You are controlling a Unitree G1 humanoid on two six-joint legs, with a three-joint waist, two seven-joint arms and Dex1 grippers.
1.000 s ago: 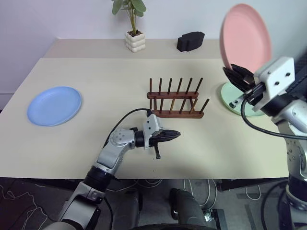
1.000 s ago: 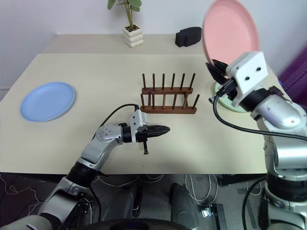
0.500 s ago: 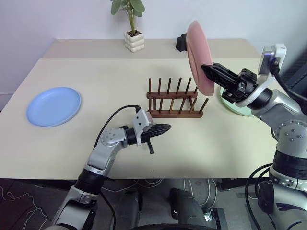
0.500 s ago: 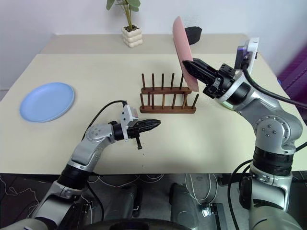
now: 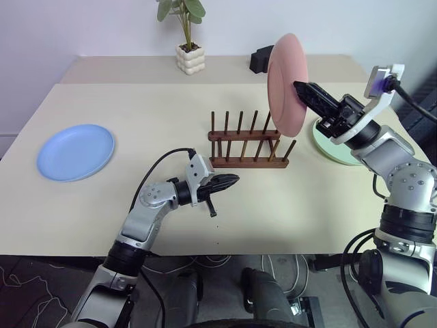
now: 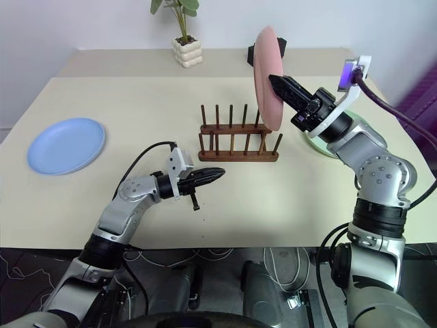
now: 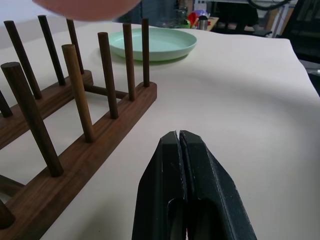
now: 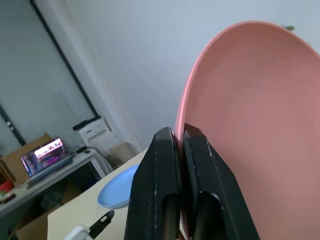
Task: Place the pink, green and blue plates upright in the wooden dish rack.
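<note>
Right hand (image 5: 305, 89) grips pink plate (image 5: 285, 85) above rack (image 5: 248, 144); left hand (image 5: 233, 180) closed, empty; potted plant (image 5: 188, 35) behind

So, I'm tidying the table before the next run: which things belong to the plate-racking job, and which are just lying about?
Job:
- salmon pink round plate, in right gripper
- pale mint green plate
- light blue plate
- dark brown wooden peg rack

Lying about:
- white potted plant
- black block
</note>
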